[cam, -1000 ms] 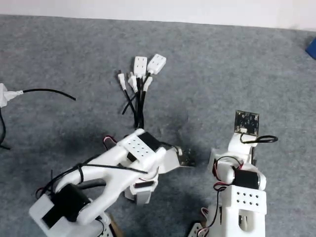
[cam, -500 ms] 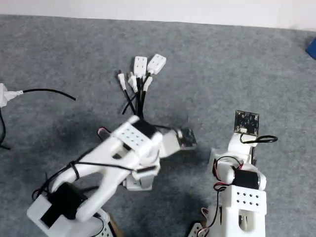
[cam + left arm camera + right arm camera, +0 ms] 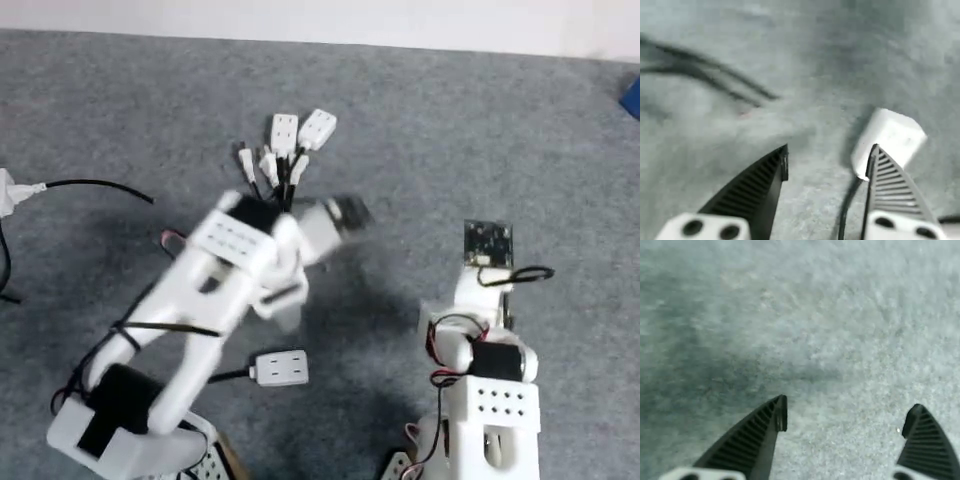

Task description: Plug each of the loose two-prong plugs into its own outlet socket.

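High view: grey carpet (image 3: pixel 500 120), white wall (image 3: pixel 300 15)

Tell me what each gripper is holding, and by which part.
Nothing is held. The left gripper is open above the carpet, a white outlet socket lying past one fingertip, unclamped. The right gripper is open over the carpet.

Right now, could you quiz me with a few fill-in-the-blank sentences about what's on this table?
1. The left gripper is ____ and empty.
2. The right gripper hovers over bare ____ carpet.
3. The white plugs trail ____ cables.
Missing words: open; grey; black.
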{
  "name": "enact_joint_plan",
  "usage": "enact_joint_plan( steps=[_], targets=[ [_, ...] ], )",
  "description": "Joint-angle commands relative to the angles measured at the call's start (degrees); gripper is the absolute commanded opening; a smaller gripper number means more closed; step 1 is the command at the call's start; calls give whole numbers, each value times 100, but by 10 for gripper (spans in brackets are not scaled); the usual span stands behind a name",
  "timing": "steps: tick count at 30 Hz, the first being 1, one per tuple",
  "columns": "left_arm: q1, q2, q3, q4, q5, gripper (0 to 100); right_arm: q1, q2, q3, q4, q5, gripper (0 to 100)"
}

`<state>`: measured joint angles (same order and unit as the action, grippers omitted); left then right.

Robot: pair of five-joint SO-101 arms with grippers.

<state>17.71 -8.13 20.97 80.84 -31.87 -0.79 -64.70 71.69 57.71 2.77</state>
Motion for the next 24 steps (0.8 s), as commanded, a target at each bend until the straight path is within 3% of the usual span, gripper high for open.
enact_joint_plan(
  steps=[1,4,12,19,24],
  targets=[
    [-857,-127,-927,123,668,263,-470,576,-1121,312,88,358],
    [-1349,-127,-1024,62,967,263,-875,1692,-2334,637,53,358],
    [-2149,-119,-277,-1582,2409,263,-1965,5701,-6501,1376,-149,358],
    [-2123,-101,681,-3033,2453,263,-1895,8716,-10343,2325,-158,358],
    [-1965,1042,-259,-3332,2462,263,-1947,9877,-11890,3020,-158,356]
  ],
)
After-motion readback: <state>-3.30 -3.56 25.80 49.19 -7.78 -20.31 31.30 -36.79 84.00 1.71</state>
